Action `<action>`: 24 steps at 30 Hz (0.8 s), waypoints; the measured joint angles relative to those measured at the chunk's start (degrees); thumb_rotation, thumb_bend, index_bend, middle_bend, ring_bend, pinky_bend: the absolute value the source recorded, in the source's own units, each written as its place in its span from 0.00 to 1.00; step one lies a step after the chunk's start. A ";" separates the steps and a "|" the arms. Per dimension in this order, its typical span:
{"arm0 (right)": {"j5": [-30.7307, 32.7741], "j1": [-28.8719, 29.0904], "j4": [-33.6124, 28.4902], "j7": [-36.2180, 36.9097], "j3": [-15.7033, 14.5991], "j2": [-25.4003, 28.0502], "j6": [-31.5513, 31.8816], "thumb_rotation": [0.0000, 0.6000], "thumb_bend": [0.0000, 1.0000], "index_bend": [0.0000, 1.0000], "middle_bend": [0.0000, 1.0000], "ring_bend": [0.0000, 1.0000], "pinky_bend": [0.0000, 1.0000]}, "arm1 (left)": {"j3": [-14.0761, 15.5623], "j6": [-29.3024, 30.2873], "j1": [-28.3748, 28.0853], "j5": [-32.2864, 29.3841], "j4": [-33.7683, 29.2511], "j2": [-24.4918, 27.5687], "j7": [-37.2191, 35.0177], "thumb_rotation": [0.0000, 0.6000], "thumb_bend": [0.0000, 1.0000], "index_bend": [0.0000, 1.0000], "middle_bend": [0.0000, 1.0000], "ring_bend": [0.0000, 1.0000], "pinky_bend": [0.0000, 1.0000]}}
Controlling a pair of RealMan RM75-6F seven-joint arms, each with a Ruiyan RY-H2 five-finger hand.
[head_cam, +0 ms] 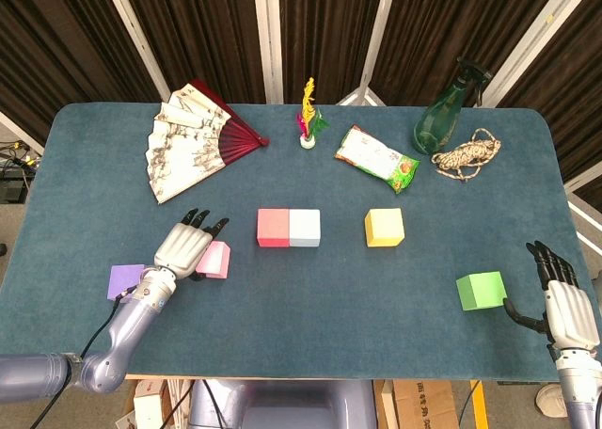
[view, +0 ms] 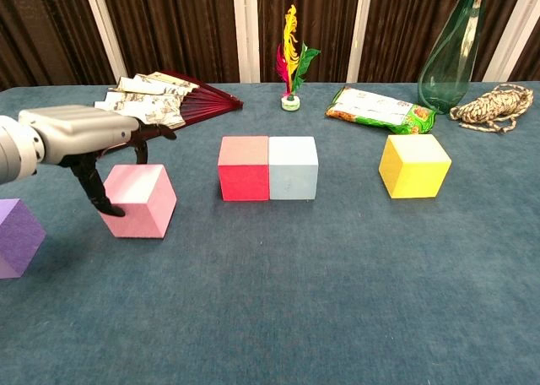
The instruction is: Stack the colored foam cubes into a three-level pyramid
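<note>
Both arms are showing silver-grey shells, each robot hand, left (head_cam: 184,248) and right (head_cam: 565,302), wearing a pale grey back and black fingers, a black cable trailing the left forearm.

table (head_cam: 310,297): big, blue cloth top | curtains (head_cam: 320,24): dark brown, behind table | poles (head_cam: 268,34): white, between curtains | cardboard boxes (head_cam: 423,410): on floor below

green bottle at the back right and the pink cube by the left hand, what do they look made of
The dark green spray bottle looks like glass or clear plastic: translucent and glossy, with the curtain showing through; which one is open. The pale pink foam cube looks like soft foam: matte, no shine, slightly rounded edges. The left hand reaches over it.
</note>
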 measured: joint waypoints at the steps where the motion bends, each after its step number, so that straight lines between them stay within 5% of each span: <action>1: -0.01 0.01 -0.01 0.01 -0.01 0.00 -0.03 1.00 0.32 0.00 0.00 0.00 0.00 | -0.53 0.22 0.05 0.03 -0.19 0.31 -0.28 1.00 0.24 0.00 0.43 0.06 0.06; 12: 0.00 0.16 -0.06 0.24 0.01 -0.04 -0.37 1.00 0.32 0.00 0.00 0.00 0.00 | -5.58 -0.36 -1.65 -6.02 1.17 1.02 -0.42 1.00 0.24 0.00 0.43 0.06 0.06; 24: 0.44 0.36 -0.11 1.02 0.16 0.08 -1.05 1.00 0.32 0.00 0.00 0.00 0.00 | -9.83 -4.53 -7.50 -15.61 8.18 -4.30 2.19 1.00 0.24 0.00 0.43 0.07 0.06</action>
